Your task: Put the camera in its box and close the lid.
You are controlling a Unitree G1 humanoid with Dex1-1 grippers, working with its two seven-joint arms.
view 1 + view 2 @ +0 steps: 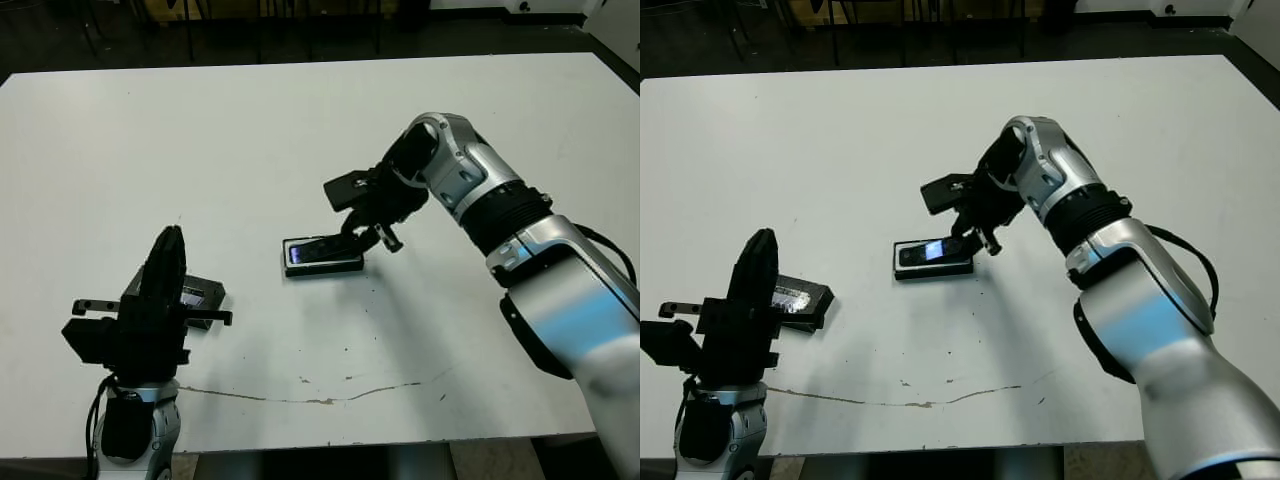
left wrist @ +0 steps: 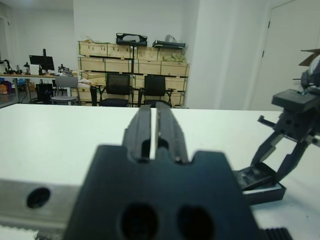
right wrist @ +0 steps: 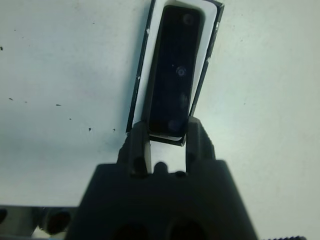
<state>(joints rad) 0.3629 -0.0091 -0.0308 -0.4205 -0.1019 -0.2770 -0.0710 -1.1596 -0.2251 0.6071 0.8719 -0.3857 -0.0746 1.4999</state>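
Right arm (image 1: 560,290), right side of frame: silver-grey rounded shells with a black ribbed collar mid-forearm and black joint sections. A thin black cable loops along its outer edge near the right border. Right gripper (image 1: 368,232), centre frame: matte black boxy body, two slim black fingers, small bolt-like studs on the linkage.

Left gripper (image 1: 165,275), lower left: all black, blocky body with two long flat fingers (image 2: 150,127) (ridged inner faces in the wrist view), thin side brackets sticking out. Two round holes in the body face. Silver-grey wrist below, black cable alongside.
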